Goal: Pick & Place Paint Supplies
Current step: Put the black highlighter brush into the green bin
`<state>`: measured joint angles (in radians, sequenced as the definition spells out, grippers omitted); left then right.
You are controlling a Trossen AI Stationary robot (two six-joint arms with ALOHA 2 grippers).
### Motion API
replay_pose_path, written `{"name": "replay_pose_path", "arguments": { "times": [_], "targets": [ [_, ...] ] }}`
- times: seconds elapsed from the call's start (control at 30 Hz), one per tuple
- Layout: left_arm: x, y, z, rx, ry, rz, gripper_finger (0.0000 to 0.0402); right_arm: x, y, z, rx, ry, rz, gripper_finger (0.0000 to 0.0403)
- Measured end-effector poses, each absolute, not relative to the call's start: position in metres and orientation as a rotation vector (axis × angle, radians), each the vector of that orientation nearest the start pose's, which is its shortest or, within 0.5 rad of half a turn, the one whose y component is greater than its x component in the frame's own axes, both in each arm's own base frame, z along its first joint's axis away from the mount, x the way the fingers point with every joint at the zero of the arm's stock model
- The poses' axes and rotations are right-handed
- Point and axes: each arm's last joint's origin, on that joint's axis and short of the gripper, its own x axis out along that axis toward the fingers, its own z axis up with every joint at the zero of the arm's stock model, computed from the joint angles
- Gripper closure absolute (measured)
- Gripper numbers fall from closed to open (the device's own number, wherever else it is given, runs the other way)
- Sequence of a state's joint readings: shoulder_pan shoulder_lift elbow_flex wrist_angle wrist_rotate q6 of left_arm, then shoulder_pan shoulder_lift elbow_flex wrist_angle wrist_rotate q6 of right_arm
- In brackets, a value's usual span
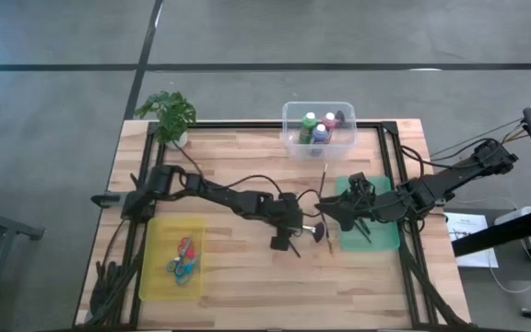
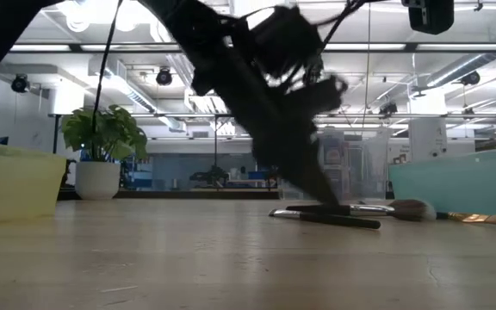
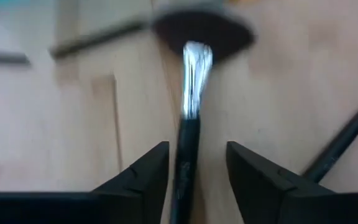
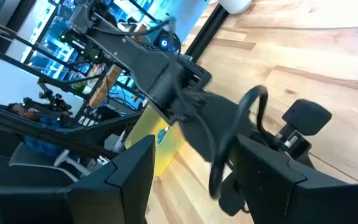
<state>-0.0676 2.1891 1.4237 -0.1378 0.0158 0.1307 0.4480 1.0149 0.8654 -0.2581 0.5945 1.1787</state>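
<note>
Evidently the left claw (image 3: 196, 180) sits low on the bench (image 1: 238, 258) with its parted fingers astride the handle of a brush (image 3: 189, 124), not yet pinching it, while the right claw (image 1: 332, 214) waits open over the green tray (image 1: 385, 242).

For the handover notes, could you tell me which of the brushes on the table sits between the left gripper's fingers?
The dark-handled brush with the silver ferrule and wide dark head; the left gripper straddles its handle.

No text, label or number can be read anywhere.
</note>
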Motion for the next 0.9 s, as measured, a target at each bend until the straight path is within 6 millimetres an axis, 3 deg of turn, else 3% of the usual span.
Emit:
{"name": "replay_pose_path", "arguments": {
  "times": [0.37,0.6,0.9],
  "targets": [
    [0.447,-0.028,0.101,0.085,0.939,-0.108,0.0268,0.202,0.079,0.314,0.953,0.224,-0.328,0.0197],
    [0.443,-0.017,0.095,-0.030,1.003,-0.066,0.0366,0.202,0.079,0.314,0.950,0.222,-0.329,0.0197],
    [0.441,-0.015,0.106,-0.090,0.964,-0.087,0.0365,0.202,0.079,0.315,0.938,0.220,-0.323,0.0197]
  ]
}}
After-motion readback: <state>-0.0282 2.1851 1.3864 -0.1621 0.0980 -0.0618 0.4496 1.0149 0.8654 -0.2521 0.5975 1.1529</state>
